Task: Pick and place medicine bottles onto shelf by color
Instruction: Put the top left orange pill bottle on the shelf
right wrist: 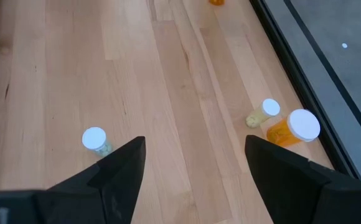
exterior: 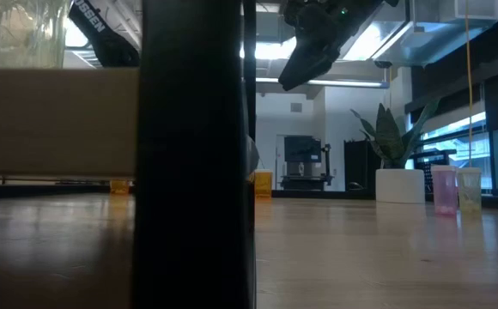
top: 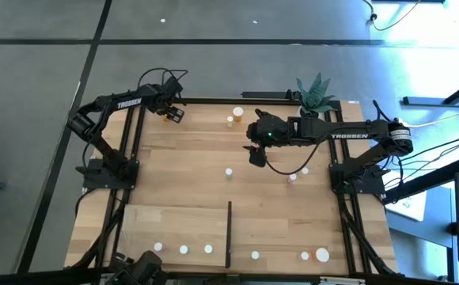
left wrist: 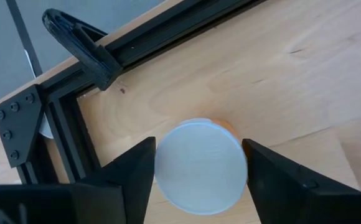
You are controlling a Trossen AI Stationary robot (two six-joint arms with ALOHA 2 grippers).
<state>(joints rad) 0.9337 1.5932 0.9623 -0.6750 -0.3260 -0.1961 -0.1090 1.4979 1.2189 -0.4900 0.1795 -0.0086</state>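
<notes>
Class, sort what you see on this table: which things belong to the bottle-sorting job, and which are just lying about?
Part of the job:
- medicine bottles, white-capped, scattered over the table
- orange bottle between the left pincer's fingers
- shelf with black upright strip

Just lying about:
- potted plant at the far edge

Low view is partly blocked: a fat black post (exterior: 193, 154) right at the lens hides a strip of the bench (exterior: 361, 257) just left of the middle. One orange bottle (exterior: 263, 184) peeks out from behind it, half covered. The pink bottle (exterior: 444, 190) and green bottle (exterior: 469, 190) far off both show light caps. In the left wrist view a white cap (left wrist: 198, 165) covers nearly all of its bottle, only a sliver of orange shows, and the left claw (left wrist: 198, 171) is gripping it.
</notes>
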